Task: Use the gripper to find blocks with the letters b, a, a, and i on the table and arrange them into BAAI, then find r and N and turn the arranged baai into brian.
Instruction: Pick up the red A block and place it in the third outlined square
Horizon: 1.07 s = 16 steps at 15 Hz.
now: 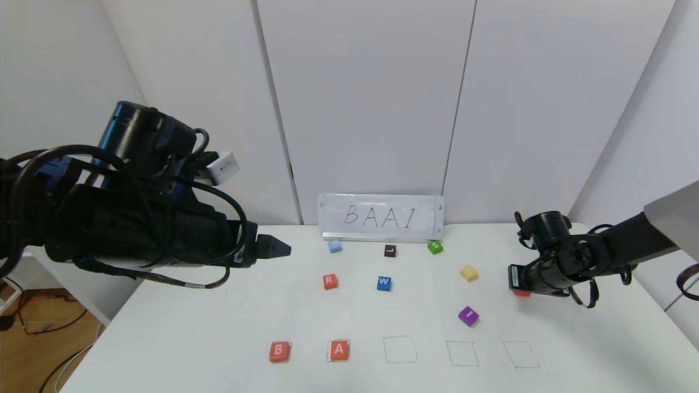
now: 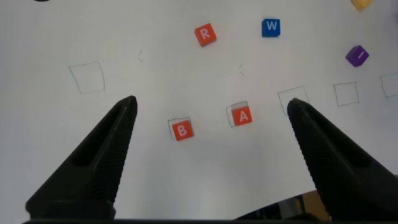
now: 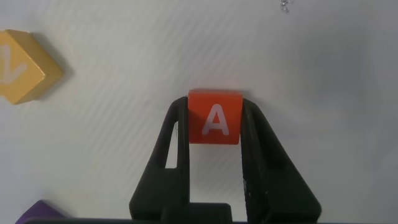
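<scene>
free: three empty green squares [image 1: 400,349] right of A block [image 1: 339,350] | obstacle: purple block [image 1: 468,316] just behind them

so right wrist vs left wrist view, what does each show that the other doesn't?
Right wrist only: the right gripper shut on the second A block.

Left wrist only: the left gripper open above the table; the B block and the placed A block in their green squares; the R block; the W block.

Both: the yellow block and the purple I block.
</scene>
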Tool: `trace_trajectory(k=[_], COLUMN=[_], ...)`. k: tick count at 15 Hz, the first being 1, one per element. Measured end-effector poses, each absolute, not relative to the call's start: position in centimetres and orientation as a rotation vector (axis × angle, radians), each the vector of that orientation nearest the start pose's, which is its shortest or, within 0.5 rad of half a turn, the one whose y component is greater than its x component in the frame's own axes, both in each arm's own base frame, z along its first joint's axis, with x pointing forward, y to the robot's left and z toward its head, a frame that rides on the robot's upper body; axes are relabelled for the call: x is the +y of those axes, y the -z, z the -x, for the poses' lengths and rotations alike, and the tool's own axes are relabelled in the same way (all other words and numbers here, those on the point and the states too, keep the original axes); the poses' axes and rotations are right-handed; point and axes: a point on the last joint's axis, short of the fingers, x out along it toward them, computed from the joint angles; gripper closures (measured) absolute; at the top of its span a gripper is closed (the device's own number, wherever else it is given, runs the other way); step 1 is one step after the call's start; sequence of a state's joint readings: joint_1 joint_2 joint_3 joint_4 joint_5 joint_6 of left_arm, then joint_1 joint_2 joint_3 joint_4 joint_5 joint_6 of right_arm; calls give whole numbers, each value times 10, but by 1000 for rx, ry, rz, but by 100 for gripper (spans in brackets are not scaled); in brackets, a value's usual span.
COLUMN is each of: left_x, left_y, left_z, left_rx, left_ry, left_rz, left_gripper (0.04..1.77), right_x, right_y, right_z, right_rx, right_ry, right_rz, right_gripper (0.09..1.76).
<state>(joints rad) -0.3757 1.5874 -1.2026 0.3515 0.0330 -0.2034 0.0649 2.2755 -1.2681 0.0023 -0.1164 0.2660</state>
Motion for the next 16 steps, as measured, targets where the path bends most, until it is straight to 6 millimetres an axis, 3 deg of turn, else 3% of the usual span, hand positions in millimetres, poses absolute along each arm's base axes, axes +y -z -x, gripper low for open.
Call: trace_trajectory(k=[4,7,16], left_x=[-99,-99,-102], left_y=[-235,-235,-236], left_z=[-253,-253,-251], left_rx=[754,754,752], left_ry=[252,251,263], left_rz=[42,42,37], left_gripper=[9,9,9], right_x=[25,38,106], right_y=[-39,-53,-118], right_z=[-402,-389,-341], right_rx=[994,1035,997], right_ry=[178,156,4], right_rz=[-153,-134,-114], right_gripper=[131,131,131])
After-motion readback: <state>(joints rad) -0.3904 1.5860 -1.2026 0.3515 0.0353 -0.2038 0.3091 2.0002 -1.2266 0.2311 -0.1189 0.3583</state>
